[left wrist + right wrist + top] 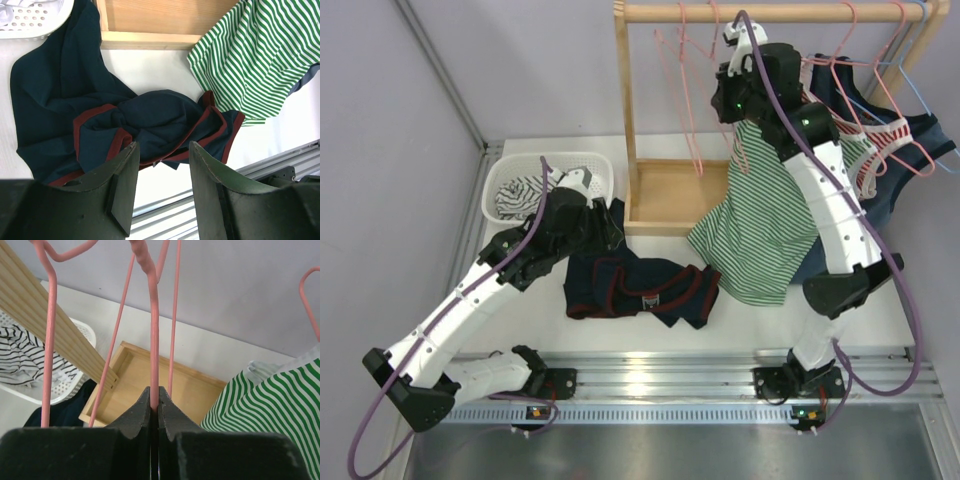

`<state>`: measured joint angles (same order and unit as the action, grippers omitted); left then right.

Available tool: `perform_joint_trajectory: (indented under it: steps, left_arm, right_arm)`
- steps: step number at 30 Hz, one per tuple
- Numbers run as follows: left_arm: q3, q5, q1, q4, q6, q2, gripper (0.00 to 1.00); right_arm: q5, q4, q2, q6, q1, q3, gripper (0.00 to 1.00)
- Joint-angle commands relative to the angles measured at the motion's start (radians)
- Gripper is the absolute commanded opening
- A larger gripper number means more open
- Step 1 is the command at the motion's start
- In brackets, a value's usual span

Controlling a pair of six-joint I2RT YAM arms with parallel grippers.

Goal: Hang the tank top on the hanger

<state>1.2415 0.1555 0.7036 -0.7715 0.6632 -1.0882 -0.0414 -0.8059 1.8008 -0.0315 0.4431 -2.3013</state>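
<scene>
The tank top, dark navy with maroon trim, lies crumpled on the white table; its small white print shows among the folds. It also shows in the left wrist view. My left gripper hovers over it, open and empty, with the cloth beyond its tips. My right gripper is up at the wooden rail, shut on the thin pink wire of a hanger, just below its hook. That wire stands between the closed fingertips. The pink hanger hangs from the rail.
A wooden rack has a rail, a post and a tray base. A green-and-white striped top and other garments hang at the right, with more pink hangers and a light blue one. A white basket stands at the left.
</scene>
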Motion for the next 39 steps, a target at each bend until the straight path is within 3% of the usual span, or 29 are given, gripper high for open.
perform_joint_trajectory:
  steps: [1, 11, 18, 25, 31, 34, 39]
  left_arm:
    - [0.001, 0.009, -0.001, 0.014, 0.003, 0.017, 0.49]
    - [-0.004, 0.007, -0.001, 0.015, -0.004, 0.019, 0.49]
    - [-0.013, 0.003, -0.001, 0.020, -0.007, 0.019, 0.49]
    - [-0.033, 0.007, -0.001, 0.031, -0.002, 0.025, 0.49]
    - [-0.060, 0.064, 0.000, 0.018, 0.033, 0.033, 0.50]
    - [-0.097, 0.127, -0.001, -0.012, 0.067, 0.050, 0.51]
    - [-0.192, 0.116, 0.000, -0.034, 0.079, 0.044, 0.50]
  right_arm:
    - [-0.041, 0.086, -0.083, 0.021, 0.011, 0.009, 0.00]
    - [-0.066, 0.134, -0.141, 0.010, 0.011, 0.055, 0.00]
    - [-0.064, 0.255, -0.291, 0.001, 0.011, 0.275, 0.00]
    - [-0.092, 0.232, -0.422, -0.044, 0.009, 0.402, 0.00]
    - [-0.080, 0.200, -0.651, -0.149, 0.011, 0.689, 0.00]
    - [-0.006, 0.159, -0.791, -0.209, 0.011, 0.876, 0.00]
    - [0.236, 0.079, -1.009, -0.281, 0.026, 1.166, 0.00]
